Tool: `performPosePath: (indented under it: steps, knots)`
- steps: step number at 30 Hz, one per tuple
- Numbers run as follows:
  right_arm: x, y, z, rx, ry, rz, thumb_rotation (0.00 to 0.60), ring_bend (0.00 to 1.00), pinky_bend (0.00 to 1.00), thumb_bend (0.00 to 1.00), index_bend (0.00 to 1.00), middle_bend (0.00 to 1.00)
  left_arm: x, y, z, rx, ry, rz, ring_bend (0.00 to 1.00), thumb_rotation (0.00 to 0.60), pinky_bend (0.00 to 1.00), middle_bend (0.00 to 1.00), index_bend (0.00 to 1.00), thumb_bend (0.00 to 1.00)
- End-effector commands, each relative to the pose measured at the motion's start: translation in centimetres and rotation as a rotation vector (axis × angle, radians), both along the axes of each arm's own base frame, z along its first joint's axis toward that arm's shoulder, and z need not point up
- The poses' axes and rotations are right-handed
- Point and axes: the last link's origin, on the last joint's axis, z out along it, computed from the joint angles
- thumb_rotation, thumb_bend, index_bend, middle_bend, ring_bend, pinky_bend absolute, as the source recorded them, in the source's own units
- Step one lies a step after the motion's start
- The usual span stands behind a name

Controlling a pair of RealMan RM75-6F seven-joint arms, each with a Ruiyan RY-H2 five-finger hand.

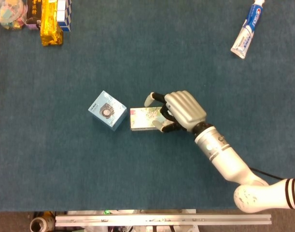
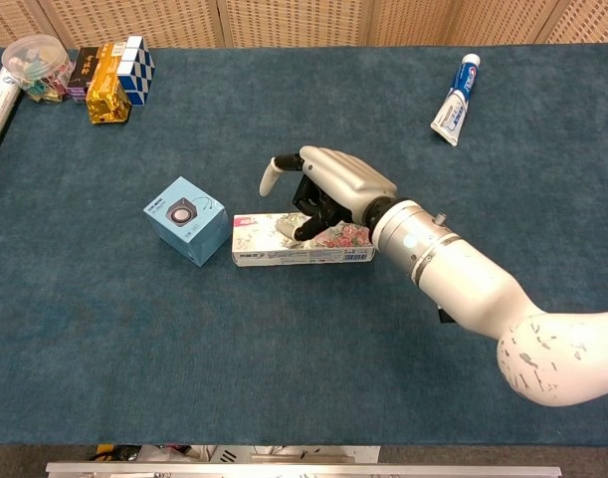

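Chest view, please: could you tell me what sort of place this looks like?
Probably a robot test bench in a lab or office: a table covered in blue felt, woven screen panels behind it, and unrelated household goods laid out, such as a toothpaste tube and a flowered box.

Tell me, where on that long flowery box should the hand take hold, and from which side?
Probably across the narrow width near the middle of the flowery box, coming from above. It lies flat with its long sides free, while its left end sits close to the blue cube box. The right hand is already over its right half, fingers spread.
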Motion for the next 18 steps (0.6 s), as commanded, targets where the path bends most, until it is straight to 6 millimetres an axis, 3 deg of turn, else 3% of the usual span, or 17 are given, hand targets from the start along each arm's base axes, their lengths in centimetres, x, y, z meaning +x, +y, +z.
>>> performPosePath:
  steps: [1,5,9,15,18]
  knots:
    - [0.3,-0.1,0.9,-0.02,-0.032,0.004,0.6,1.0,1.0,0.26,0.38,1.0,0.1,0.1,0.2,0.006,0.0,-0.004,0.38,0.6,0.39,0.36,0.13,0.35]
    - [0.1,-0.4,2.3,-0.076,-0.053,0.017,0.6,1.0,1.0,0.26,0.38,0.99,0.4,0.3,0.5,0.012,0.005,-0.02,0.38,0.6,0.39,0.36,0.12,0.35]
    - [-1.3,-0.8,4.4,-0.16,-0.045,0.025,0.6,1.0,1.0,0.26,0.38,0.91,0.9,0.7,0.6,0.005,0.011,-0.047,0.38,0.6,0.39,0.36,0.13,0.35]
    - [-4.7,-1.3,7.4,-0.236,-0.001,-0.019,0.6,0.76,0.99,0.33,0.38,0.72,1.7,1.4,0.1,-0.046,0.005,-0.096,0.39,0.6,0.39,0.36,0.13,0.35]
    - [-6.4,-1.3,9.1,-0.27,0.061,-0.016,0.6,0.69,0.93,0.33,0.38,0.68,2.0,1.7,-0.1,-0.063,0.01,-0.117,0.39,0.6,0.4,0.36,0.13,0.35]
